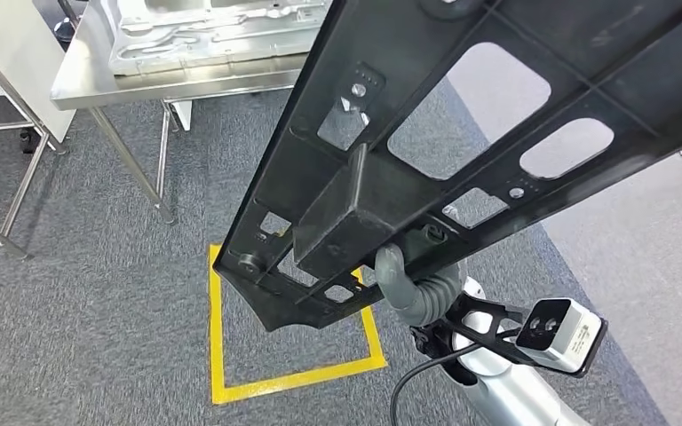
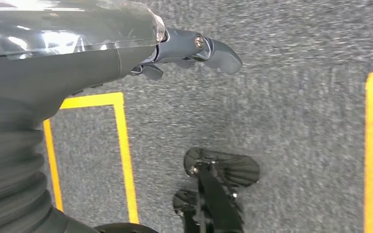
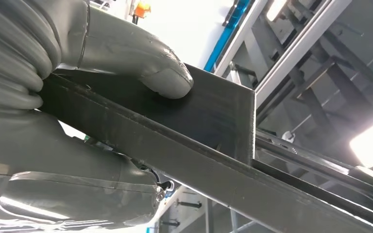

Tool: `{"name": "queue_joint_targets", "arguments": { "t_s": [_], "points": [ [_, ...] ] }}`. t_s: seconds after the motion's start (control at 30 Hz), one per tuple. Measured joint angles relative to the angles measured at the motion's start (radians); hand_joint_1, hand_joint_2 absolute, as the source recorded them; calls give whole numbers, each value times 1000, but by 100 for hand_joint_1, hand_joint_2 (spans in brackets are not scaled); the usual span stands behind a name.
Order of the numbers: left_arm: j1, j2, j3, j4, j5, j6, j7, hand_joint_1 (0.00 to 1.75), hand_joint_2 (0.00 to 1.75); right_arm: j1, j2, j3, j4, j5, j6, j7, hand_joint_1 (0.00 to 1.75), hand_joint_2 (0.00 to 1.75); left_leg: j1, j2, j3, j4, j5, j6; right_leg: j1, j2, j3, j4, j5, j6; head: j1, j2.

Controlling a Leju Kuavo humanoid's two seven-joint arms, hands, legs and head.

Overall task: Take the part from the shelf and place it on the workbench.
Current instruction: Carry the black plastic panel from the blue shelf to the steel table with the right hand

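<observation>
At the far left stood a steel tabletop (image 1: 84, 75) with a pale metal panel (image 1: 213, 35) lying on it. My left hand (image 2: 194, 51) hung over the grey carpet (image 1: 80, 293), beside yellow tape lines (image 2: 124, 155); its fingers were extended with nothing in them. The long black part (image 1: 462, 115) slanted across the middle, raised above the taped yellow square (image 1: 293, 377) on the floor. My right hand (image 1: 408, 288) was clamped on it, thumb (image 3: 162, 75) pressed flat against the boxy block (image 1: 355, 213) near its lower end.
</observation>
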Motion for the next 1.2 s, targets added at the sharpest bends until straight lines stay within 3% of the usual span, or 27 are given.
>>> {"name": "queue_joint_targets", "arguments": {
  "t_s": [0.03, 0.13, 0.2, 0.23, 0.3, 0.33, 0.37, 0.4, 0.47, 0.5, 0.53, 0.6, 0.7, 0.73, 0.8, 0.83, 0.87, 0.9, 0.97, 1.03, 1.07, 1.13, 1.2],
  "points": [
    [-1, 0, 1, 0, 0, 0, 0, 0, 175, -5, -1, 1, 2, -4, -2, 1, 175, 175, -2, 0, 13, -32, 7, 6, 1, 1, 3, 1, -5, 5, 0, 0],
    [0, 0, 3, 0, 0, 0, -2, 0, 175, -13, -5, 2, 6, -10, -4, 7, 175, 175, -4, -2, 23, -52, -4, 23, 0, 0, 2, 0, -15, 21, 0, 0],
    [0, -1, 4, 0, 0, 0, -2, 0, 175, -19, -8, 1, 7, -11, -4, 8, 175, 175, 2, -2, 35, -64, -6, 33, -2, -1, -13, 37, -36, 33, 0, 0],
    [-1, -2, 4, 0, 0, 0, -2, 0, 175, -22, -9, 1, 7, -11, -4, 8, 175, 175, 4, -2, 42, -68, -8, 36, -5, -2, -39, 85, -57, 38, 0, 0],
    [-3, -1, 5, 0, 0, 0, -2, 0, 175, -25, -11, 1, 8, -11, -4, 8, 175, 175, 4, -2, 52, -70, -17, 40, -13, -4, -123, 219, -99, 48, 0, 0],
    [-2, -1, 5, 0, 0, 0, -2, 0, 175, -24, -13, 2, 10, -11, -4, 8, 175, 175, 4, -2, 58, -70, -22, 40, -17, -5, -162, 270, -104, 52, 0, 0],
    [-1, -1, 5, 0, 0, 0, -2, 0, 175, -24, -15, 2, 12, -11, -4, 8, 175, 175, 4, -2, 65, -70, -28, 39, -20, -6, -185, 288, -88, 55, 0, 0],
    [0, -1, 5, 0, 0, 0, -2, 0, 175, -23, -17, 2, 14, -11, -4, 8, 175, 175, 5, -3, 74, -70, -35, 37, -23, -7, -187, 263, -51, 56, 0, 0],
    [1, -1, 5, 0, 0, 0, -2, 0, 175, -24, -18, 2, 16, -11, -4, 8, 175, 175, 6, -4, 94, -70, -51, 29, -26, -11, -147, 133, 47, 55, 0, 0],
    [0, -1, 6, 0, 0, 0, -2, 0, 175, -26, -18, 2, 16, -11, -4, 8, 175, 175, 4, -5, 101, -69, -58, 24, -24, -12, -123, 72, 76, 52, 0, 0],
    [-2, -1, 6, 0, 0, 0, -2, 0, 175, -27, -18, 3, 17, -11, -4, 8, 175, 175, 4, -5, 104, -70, -63, 18, -21, -13, -109, 35, 86, 47, 0, 0],
    [-4, -1, 6, 0, 0, 0, -2, 0, 175, -29, -20, 3, 17, -12, -5, 8, 175, 175, 3, -4, 105, -73, -68, 6, -14, -10, -103, 20, 72, 36, 0, 0],
    [-6, -1, 6, 0, 0, -1, -2, 0, 175, -30, -21, 3, 17, -12, -6, 8, 175, 175, 6, -2, 97, -42, -92, -8, -19, -8, -87, 7, 64, 16, 0, 0],
    [-6, -1, 6, 0, 0, -1, -2, 0, 175, -32, -21, 3, 17, -12, -6, 8, 175, 175, 6, -2, 73, 6, -114, -11, -21, -9, -79, 2, 61, 9, 0, 0],
    [-5, -1, 7, 0, 0, -1, -3, 0, 175, -33, -21, 4, 18, -15, -8, 8, 175, 175, 7, -2, -9, 150, -164, -14, -16, -10, -69, 1, 52, -1, 0, 0],
    [-3, 0, 7, 0, 0, -2, -3, 0, 175, -33, -22, 5, 19, -16, -13, 10, 175, 175, 7, -2, -51, 211, -176, -15, -14, -11, -63, 1, 48, -3, 0, 0],
    [-1, 0, 7, 0, 0, -4, -4, 0, 175, -34, -23, 7, 20, -16, -20, 12, 175, 175, 6, -2, -79, 240, -168, -14, -12, -11, -57, 1, 42, -5, 0, 0],
    [0, 1, 7, 0, -1, -6, -6, 0, 175, -35, -24, 8, 20, -15, -29, 16, 175, 175, 6, -2, -85, 227, -137, -12, -10, -13, -47, 1, 35, -5, 0, 0],
    [1, 1, 7, 0, -2, -9, -7, 0, 175, -41, -27, 13, 20, -12, -49, 24, 175, 175, 4, 10, -50, 103, -39, -3, -7, -19, -25, 1, 19, -3, 0, 0],
    [-3, 3, 7, 0, -3, -9, -6, 0, 175, -48, -33, 18, 21, -10, -68, 29, 175, 175, -5, 34, -6, -14, 13, 10, 0, -27, -11, 4, 4, 5, 0, 0],
    [-6, 3, 7, 0, -3, -9, -6, 0, 175, -50, -36, 20, 23, -8, -75, 30, 175, 175, -9, 40, 1, -37, 15, 15, 3, -33, -10, 5, 0, 10, 0, 0],
    [-8, 4, 7, 0, -3, -8, -5, 0, 175, -52, -42, 25, 27, -5, -81, 29, 175, 175, -9, 28, 2, -45, 9, 23, 5, -47, -9, 5, -7, 20, 0, 0],
    [-5, 3, 7, 0, -2, -8, -5, 0, 175, -53, -49, 29, 31, -12, -82, 18, 175, 175, -5, 16, 7, -52, 9, 32, 1, -42, -17, 32, -28, 33, 0, 0]
  ]
}}
